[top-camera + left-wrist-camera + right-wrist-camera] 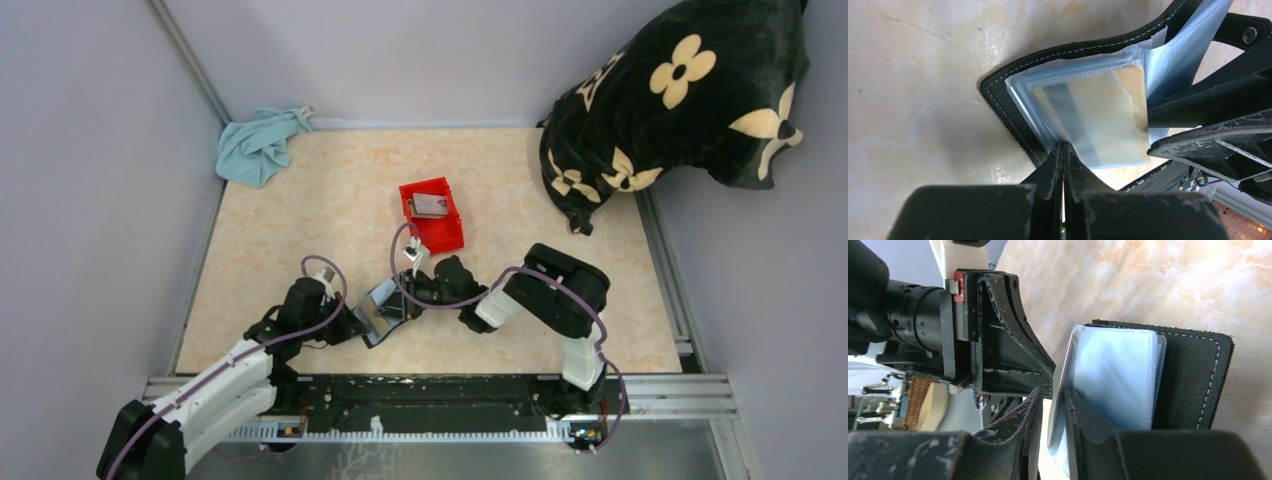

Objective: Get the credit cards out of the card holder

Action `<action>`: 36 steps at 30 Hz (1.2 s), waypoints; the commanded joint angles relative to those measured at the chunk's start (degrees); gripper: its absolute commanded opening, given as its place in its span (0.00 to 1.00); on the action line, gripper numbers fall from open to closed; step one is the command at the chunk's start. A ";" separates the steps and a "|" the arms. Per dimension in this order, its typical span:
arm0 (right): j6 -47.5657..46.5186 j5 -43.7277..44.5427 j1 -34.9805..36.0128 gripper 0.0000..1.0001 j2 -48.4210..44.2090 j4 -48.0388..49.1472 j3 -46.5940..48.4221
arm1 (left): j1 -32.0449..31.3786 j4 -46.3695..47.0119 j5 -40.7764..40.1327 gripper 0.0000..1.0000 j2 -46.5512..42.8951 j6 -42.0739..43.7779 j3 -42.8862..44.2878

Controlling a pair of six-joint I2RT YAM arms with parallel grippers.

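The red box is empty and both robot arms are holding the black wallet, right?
Not quite. The red plastic bin is not empty: a flat greyish card lies in it, as the top external view shows. Only the left arm's jaws grip the black folding card holder.

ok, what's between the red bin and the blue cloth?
Only bare tabletop. The top external view shows nothing lying between the red bin and the blue cloth.

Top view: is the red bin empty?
No, a grey card lies inside the red bin.
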 commanded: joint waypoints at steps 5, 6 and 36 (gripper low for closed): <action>-9.84 2.18 6.57 0.23 -5.87 -25.59 2.48 | -0.38 1.73 -3.05 0.00 1.39 1.05 -1.64; -10.41 2.73 6.53 0.23 -6.34 -26.75 2.40 | -0.37 1.90 -3.11 0.00 1.65 1.05 -1.69; 0.54 -4.22 6.11 0.00 -8.15 -5.21 -6.07 | -0.38 3.56 -3.91 0.00 4.88 2.49 -0.36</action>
